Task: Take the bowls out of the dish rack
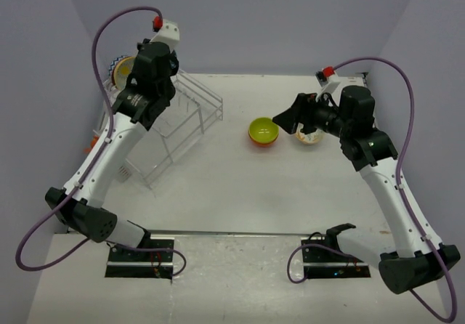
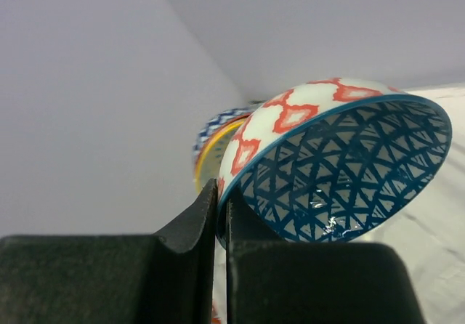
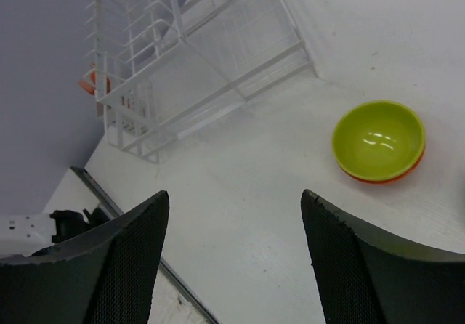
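Your left gripper (image 2: 221, 197) is clenched on only the rim of the red-patterned bowl (image 2: 334, 171) over the dish rack (image 1: 195, 112) at far left, so a jerky swing could make it pivot, slip and drop onto the wires, while your right gripper (image 3: 232, 200) hangs released.

Table (image 1: 218, 186): white, matte; carries the following.

1. Dish rack (image 1: 185, 124), clear-white wire, standing directly on the surface at the far left corner, askew to the table edges.
2. Orange-red bowl (image 1: 263, 144), upright, right of centre and well apart from the rack. A lime-green bowl (image 1: 263, 130) nests inside it and does not touch the table.
3. Pale bowl (image 1: 311, 138), just beside the orange-red one on its right, mostly hidden from above. I cannot read its pattern.
4. My left base plate (image 1: 138, 258) and right base plate (image 1: 330, 267), black, at the near edge.
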`<state>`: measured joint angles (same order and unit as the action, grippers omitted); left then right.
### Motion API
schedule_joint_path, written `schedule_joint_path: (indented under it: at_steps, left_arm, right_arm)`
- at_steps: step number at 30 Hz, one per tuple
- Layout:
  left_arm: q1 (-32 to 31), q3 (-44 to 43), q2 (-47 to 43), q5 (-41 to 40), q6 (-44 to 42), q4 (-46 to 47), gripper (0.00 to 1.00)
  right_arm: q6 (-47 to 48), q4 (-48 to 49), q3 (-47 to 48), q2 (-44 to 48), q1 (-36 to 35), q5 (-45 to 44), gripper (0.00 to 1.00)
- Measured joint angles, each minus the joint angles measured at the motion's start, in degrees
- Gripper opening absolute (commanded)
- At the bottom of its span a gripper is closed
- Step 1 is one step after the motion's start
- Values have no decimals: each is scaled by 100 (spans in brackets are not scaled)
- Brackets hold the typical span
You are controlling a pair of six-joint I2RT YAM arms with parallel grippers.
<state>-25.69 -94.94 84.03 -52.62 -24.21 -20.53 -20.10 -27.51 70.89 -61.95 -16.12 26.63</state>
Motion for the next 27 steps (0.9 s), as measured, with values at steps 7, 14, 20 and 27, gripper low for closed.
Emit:
schedule_joint_path:
  at_steps: [7, 14, 20, 27]
  left_arm:
    - [-229, -1069, -177, 2323, 1934, -1272, 0]
    - [-498, -743, -103, 4970, 3222, -1384, 0]
    - [-804, -667, 221, 5825, 3735, -1440, 0]
    - [-841, -638, 232, 5969, 4085, -1475, 0]
  right_arm:
    - [-435, -72, 1158, -505, -1357, -807, 96]
    - [-330, -271, 2562, -1213, -2518, -3204, 96]
    - [-7, -433, 2608, -1786, -2739, -4463, 65]
    - [304, -444, 2457, -2107, -2846, -5534, 0]
